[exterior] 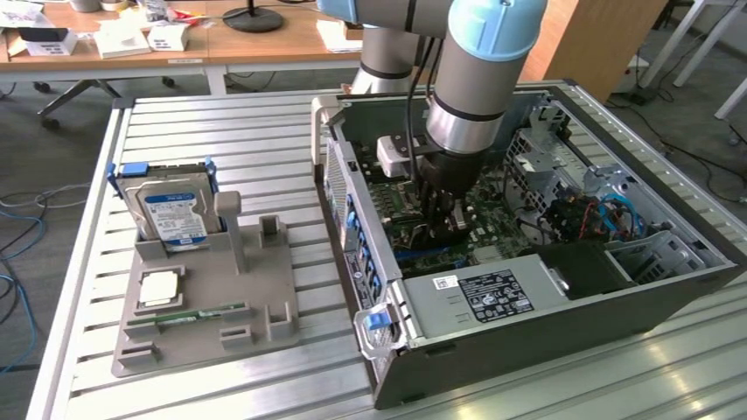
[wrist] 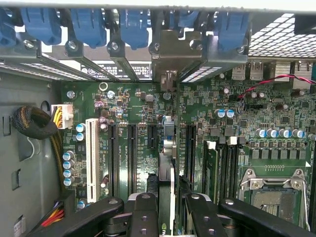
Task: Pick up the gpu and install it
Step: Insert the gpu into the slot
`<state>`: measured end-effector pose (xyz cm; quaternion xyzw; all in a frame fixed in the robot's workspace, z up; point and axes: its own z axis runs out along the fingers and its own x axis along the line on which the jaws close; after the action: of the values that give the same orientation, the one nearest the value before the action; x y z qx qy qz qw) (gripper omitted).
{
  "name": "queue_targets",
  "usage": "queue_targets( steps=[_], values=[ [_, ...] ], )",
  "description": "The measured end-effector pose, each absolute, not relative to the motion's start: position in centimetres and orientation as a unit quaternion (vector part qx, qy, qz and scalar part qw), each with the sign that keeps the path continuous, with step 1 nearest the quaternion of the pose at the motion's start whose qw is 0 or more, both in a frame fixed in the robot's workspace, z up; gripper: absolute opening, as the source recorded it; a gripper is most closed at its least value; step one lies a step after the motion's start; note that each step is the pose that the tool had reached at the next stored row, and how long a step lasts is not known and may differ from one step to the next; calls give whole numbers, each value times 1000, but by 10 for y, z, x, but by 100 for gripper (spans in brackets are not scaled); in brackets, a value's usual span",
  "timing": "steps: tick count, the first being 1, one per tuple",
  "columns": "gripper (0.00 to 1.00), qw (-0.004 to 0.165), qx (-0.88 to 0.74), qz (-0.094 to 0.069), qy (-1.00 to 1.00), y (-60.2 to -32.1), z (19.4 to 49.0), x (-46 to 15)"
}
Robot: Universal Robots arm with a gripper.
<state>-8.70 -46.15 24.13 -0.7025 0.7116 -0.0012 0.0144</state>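
GPU: the thin dark expansion card with a silvery metal end bracket point(wrist: 167, 163) stands on edge over the green motherboard, seen edge-on in the wrist view, running from between the gripper's fingers toward the case's rear slot openings, where its bracket sits among the blue retainers.
Gripper: the black two-fingered gripper point(wrist: 168, 207) is clamped on the card's upper edge, one finger point(wrist: 143, 212) on each flat side; in the exterior view it reaches straight down into the case point(exterior: 442, 219).
Motherboard: the green circuit board point(wrist: 123, 103) lies directly beneath the gripper, with long black expansion slots either side of the held card and a white slot point(wrist: 91, 158) farther out.
Processor socket: a silvery square socket frame point(wrist: 271, 190) sits on the board to one side of the gripper, beyond the memory slots.
Computer case: the open dark-grey metal tower lying on its side point(exterior: 653, 289) surrounds the gripper.
Power supply: a grey metal box with a black label point(exterior: 491, 293) sits just beside the gripper inside the case.
Parts stand: a grey plastic holder point(exterior: 268, 324) rests well apart from the gripper, at the exterior view's left on the slatted aluminium table point(exterior: 210, 131).
Hard drive: a silver drive with a blue-white label point(exterior: 175, 214) stands upright in that holder.
RAM stick: a slim green strip point(exterior: 187, 315) lies in the holder's lower part.
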Motion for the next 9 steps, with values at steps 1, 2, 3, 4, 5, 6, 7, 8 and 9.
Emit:
queue_targets(
  steps=[1,2,3,4,5,6,7,8,9],
  values=[
    [26,14,-702,-1,712,-461,241,-87],
    [26,14,-702,-1,712,-462,241,-87],
    [27,15,-702,-1,712,-461,241,-87],
    [27,15,-702,-1,712,-461,241,-87],
    [34,15,-702,-1,712,-461,241,-87],
    [34,15,-702,-1,712,-461,241,-87],
    [34,14,-702,-1,712,-462,241,-87],
    [34,14,-702,-1,712,-462,241,-87],
    [34,14,-702,-1,712,-461,241,-87]
  ],
)
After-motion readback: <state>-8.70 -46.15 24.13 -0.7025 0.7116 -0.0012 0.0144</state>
